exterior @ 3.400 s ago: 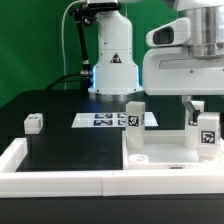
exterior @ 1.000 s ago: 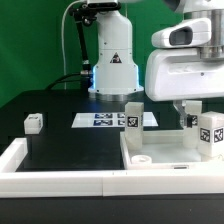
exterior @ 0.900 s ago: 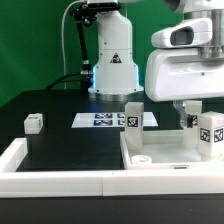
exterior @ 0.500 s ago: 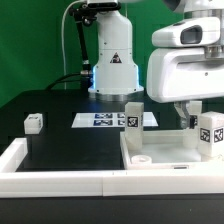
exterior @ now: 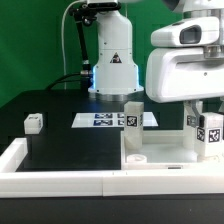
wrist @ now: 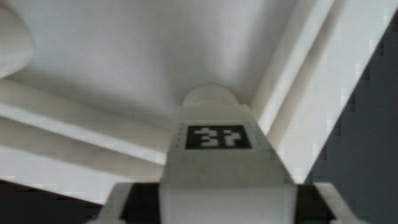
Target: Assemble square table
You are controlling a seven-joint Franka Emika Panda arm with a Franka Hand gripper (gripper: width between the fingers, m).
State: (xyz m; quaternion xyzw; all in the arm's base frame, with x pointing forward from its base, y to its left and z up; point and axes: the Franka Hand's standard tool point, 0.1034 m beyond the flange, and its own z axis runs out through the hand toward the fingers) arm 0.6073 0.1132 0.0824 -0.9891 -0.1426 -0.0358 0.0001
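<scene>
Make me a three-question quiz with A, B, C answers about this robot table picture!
1. Where is the lone small block? A. at the exterior view's left B. on the slab C. in the air
2. What colour is the work table? A. red B. black C. yellow
3. How is the leg beside the marker board? A. lying flat B. snapped in two C. upright
Answers: 1 A, it sits alone at that side; 2 B, the bare surface is black; 3 C, it stands on end.

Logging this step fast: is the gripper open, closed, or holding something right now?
Gripper: closed on the tagged white leg, with a finger against each of its two sides.
</scene>
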